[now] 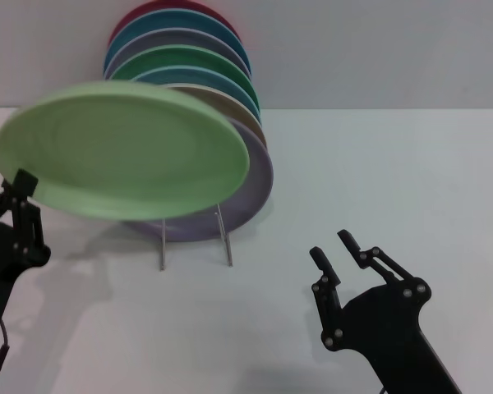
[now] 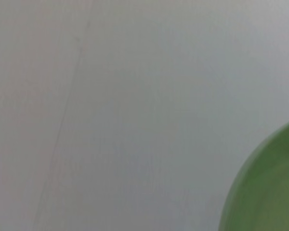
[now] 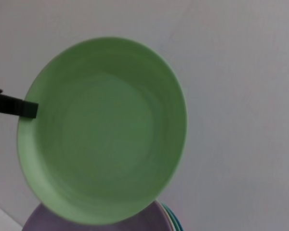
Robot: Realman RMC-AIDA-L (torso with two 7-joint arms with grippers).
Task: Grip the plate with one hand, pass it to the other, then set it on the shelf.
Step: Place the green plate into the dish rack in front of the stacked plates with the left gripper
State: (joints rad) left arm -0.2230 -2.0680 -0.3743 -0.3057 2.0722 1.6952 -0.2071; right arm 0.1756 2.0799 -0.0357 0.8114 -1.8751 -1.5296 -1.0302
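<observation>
White desk [image 1: 411, 180], carrying all the items. Pale green plate [image 1: 123, 152], held in the air above the desk's left side, tilted so that its hollow faces up and toward the near edge; it is clear of the desk surface and overlaps, from the onlooker's side, the front of the row of racked plates. The right wrist view shows the same plate [image 3: 103, 130] face-on, and the left wrist view catches only an arc of its rim [image 2: 265, 187].

Row of coloured plates [image 1: 193, 70], standing on edge toward the desk's far left, with a lavender plate [image 1: 259, 185] foremost and teal, darker green, blue and red plates behind it. Wire shelf [image 1: 195, 240], whose two thin silver uprights show below the lavender plate.

Left pincer [image 1: 23, 187], near the desk's left edge, closed on the plate's left rim; one black finger [image 3: 17, 108] lies across that rim in the right wrist view. Right pincer [image 1: 335, 248], near the desk's near-right corner, fingers spread apart and holding nothing, well apart from the plate.
</observation>
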